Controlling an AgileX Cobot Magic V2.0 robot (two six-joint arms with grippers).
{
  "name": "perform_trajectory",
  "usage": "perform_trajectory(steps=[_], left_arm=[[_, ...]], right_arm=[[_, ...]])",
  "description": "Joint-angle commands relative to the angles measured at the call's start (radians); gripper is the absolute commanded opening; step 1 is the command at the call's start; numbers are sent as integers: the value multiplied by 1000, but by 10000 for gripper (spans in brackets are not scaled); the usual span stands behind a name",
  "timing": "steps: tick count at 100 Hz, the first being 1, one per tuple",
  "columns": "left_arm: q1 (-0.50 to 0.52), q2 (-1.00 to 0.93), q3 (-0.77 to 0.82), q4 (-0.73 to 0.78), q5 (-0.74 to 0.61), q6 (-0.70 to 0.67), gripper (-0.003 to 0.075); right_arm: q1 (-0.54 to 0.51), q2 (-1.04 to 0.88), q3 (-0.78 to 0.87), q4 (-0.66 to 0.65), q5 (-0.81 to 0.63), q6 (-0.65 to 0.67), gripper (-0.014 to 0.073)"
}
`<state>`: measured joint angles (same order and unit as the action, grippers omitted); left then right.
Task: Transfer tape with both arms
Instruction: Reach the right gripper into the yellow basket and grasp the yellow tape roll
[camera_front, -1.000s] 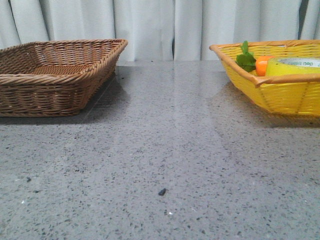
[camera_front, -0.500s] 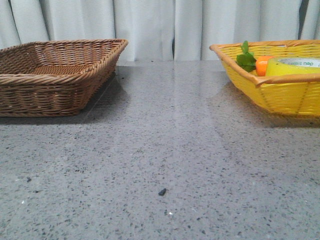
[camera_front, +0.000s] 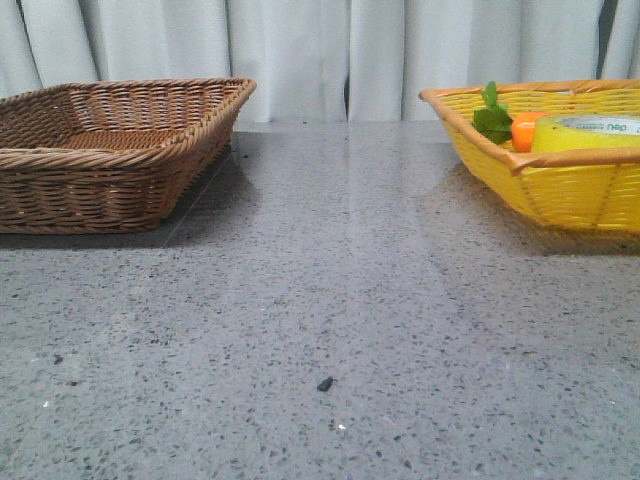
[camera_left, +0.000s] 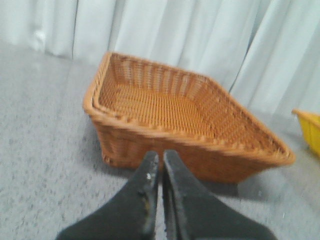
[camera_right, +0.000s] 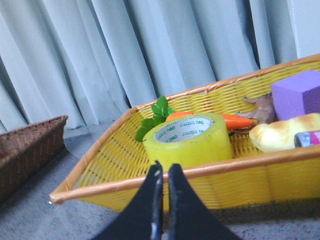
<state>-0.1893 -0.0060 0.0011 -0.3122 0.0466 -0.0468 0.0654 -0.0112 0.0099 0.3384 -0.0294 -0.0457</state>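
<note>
Right end effector: the black right end effector has its fingers pressed together, holding nothing, outside the yellow woven basket.
Left end effector: the black left end effector is likewise pinched closed and empty, facing the brown wicker basket.
Tape: the wide yellow roll of tape lies flat in the yellow basket, core axis upright, directly ahead of the right end effector, just over the near rim.
Nearer arm: the right, by judgement.
Neighbours: an orange carrot touches the roll behind.
Bench: grey speckled stone bench.
</note>
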Motion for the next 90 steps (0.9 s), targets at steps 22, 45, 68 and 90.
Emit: perform_trajectory(steps=[22, 45, 68, 90], left_arm=[[5, -16, -61, -125, -161, 24, -21], [5, 216, -323, -31, 118, 64, 62], [-1, 480, -516, -29, 160, 84, 401], [-1, 580, -551, -29, 160, 160, 398]], right_arm=[[0, -15, -70, 232, -122, -7, -68], [0, 195, -381, -54, 189, -7, -20], [0, 628, -771, -84, 526, -7, 286], [2, 995, -1132, -92, 790, -59, 432]])
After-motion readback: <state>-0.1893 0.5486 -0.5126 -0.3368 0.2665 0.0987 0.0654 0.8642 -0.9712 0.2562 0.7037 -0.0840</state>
